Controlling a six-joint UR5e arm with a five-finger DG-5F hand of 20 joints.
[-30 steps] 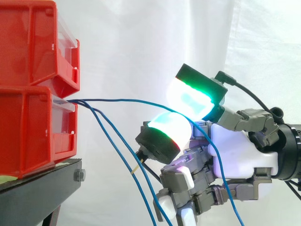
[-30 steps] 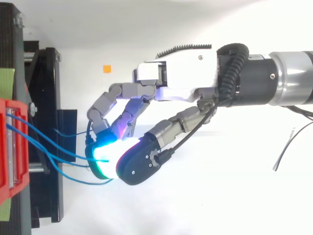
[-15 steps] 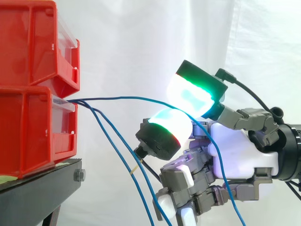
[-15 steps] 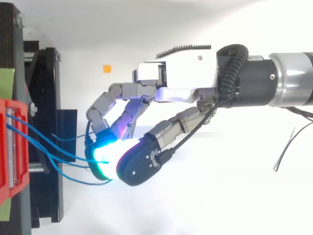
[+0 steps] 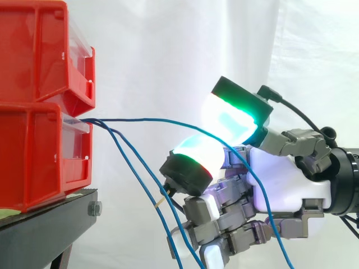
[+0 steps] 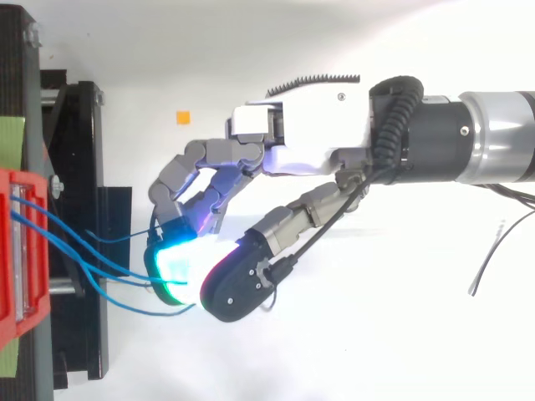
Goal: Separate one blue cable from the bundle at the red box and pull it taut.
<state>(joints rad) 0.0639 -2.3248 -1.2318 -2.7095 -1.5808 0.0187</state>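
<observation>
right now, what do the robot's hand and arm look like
The hand has a white palm shell and grey jointed links. Its thick pads glow green and cyan-white, one with a red edge, on black backs. The arm is black at the wrist, then silver.

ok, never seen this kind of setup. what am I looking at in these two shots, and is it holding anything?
It is a robot arm ending in a robot hand. The green-white glow is the hand's own, not a lamp.

One camera stands beside the work and looks level across it. The other looks down from above. Both show the same scene.

On the left, two red bins are stacked on a black stand, in front of a white curtain. Several blue cables come out of the lower bin's front, and most hang down.

The top cable arcs over to the robot hand and drops past its palm. It curves, so it is not taut yet. Whether it is actually gripped cannot be told.
</observation>
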